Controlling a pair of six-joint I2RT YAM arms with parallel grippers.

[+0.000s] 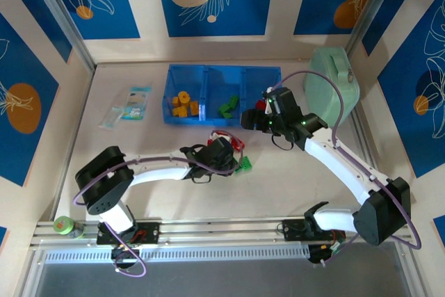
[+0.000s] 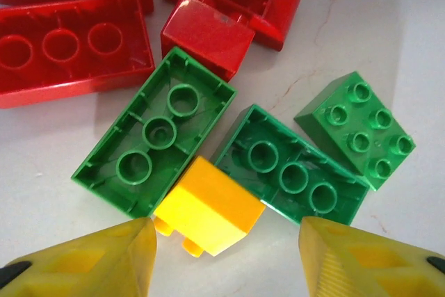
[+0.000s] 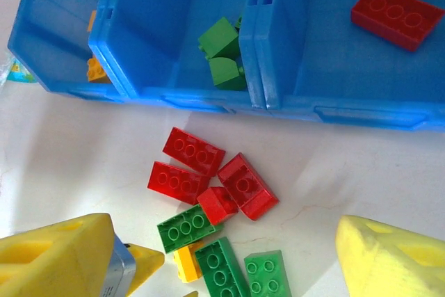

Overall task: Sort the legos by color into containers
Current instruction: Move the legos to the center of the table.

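Observation:
A small yellow lego (image 2: 208, 213) lies on the table against two upturned green legos (image 2: 156, 144) (image 2: 292, 172), with a third green one (image 2: 358, 126) beside them and several red legos (image 2: 69, 50) behind. My left gripper (image 2: 226, 231) is low over the pile (image 1: 240, 154), open, its fingertips (image 2: 111, 259) on either side of the yellow lego with gaps on both sides. My right gripper (image 3: 226, 241) hovers open above the same pile, near the containers (image 1: 208, 71). Yellow legos (image 1: 182, 104) lie in the left bin, green ones (image 3: 221, 50) in the middle bin, red ones (image 3: 396, 15) in the right bin.
A mint-green lidded case (image 1: 334, 88) stands at the right of the bins, just behind my right arm. Plastic packets (image 1: 132, 106) lie to the left of the bins. A small green roll (image 1: 64, 226) sits at the near left edge.

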